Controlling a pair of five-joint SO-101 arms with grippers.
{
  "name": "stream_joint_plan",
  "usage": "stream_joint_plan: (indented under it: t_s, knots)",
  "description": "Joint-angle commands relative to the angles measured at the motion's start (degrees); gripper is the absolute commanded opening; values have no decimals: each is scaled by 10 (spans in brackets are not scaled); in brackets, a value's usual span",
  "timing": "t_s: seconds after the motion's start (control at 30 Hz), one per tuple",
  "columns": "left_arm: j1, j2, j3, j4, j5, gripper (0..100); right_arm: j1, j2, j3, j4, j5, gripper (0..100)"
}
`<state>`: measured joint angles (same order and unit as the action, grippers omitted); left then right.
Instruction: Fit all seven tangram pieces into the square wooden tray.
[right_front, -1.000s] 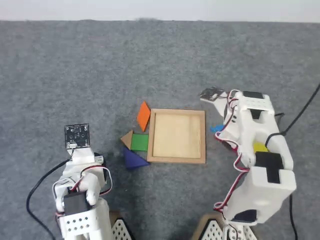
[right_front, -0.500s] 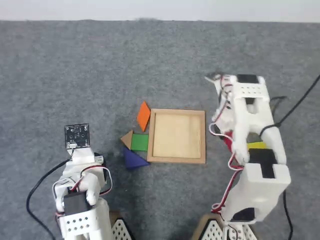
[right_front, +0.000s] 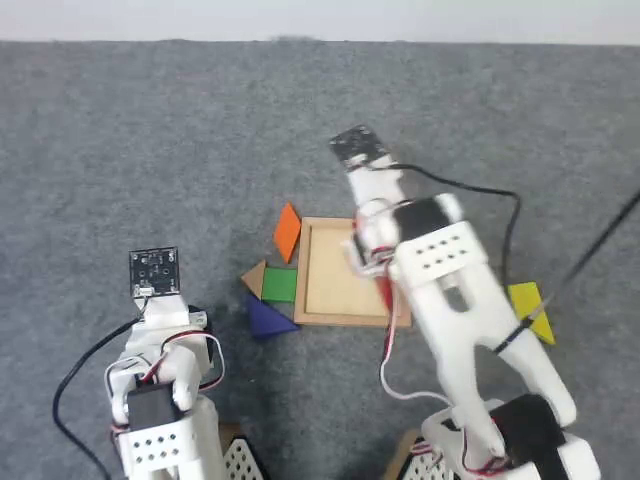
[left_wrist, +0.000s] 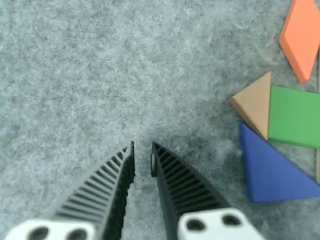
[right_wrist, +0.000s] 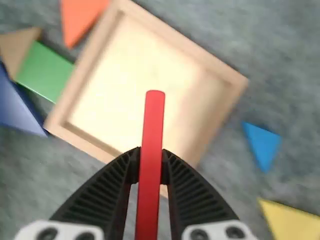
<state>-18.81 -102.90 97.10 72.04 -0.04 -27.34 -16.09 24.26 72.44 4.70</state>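
Currently my right pincer is clamped on the red piece, held on its edge, with the wooden tray directly beneath. My left pincer is open only a slit.

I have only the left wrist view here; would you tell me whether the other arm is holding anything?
Observer: Yes, the right gripper is shut on a red piece, gripped on edge.
Operator: Thank you. Where is that piece relative to the tray?
Observer: It hangs over the wooden tray, roughly above the middle.
Operator: Are there other pieces beyond my frame?
Observer: Yes, a light blue triangle and a yellow triangle lie on the carpet on the side of the tray away from your orange, tan, green and dark blue pieces.
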Motion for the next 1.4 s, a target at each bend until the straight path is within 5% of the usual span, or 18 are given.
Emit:
stream_joint_plan:
  t_s: [0.0,0.57,0.77,1.0,1.37]
  knots:
    - [-2,-13,-7,3,-4,50,-62,25,-3,-80,-63,7]
    - [-2,-13,-7,3,-4,50,-128,253,-104,-189,-306,7]
    - [-2,-13,-7,3,-4,50,-124,270,-105,-219,-306,36]
    - [-2,-13,-7,3,-4,50,-105,267,-105,-219,-271,279]
    - [-2,-13,-7,3,-4,50,-51,258,-121,-215,-222,292]
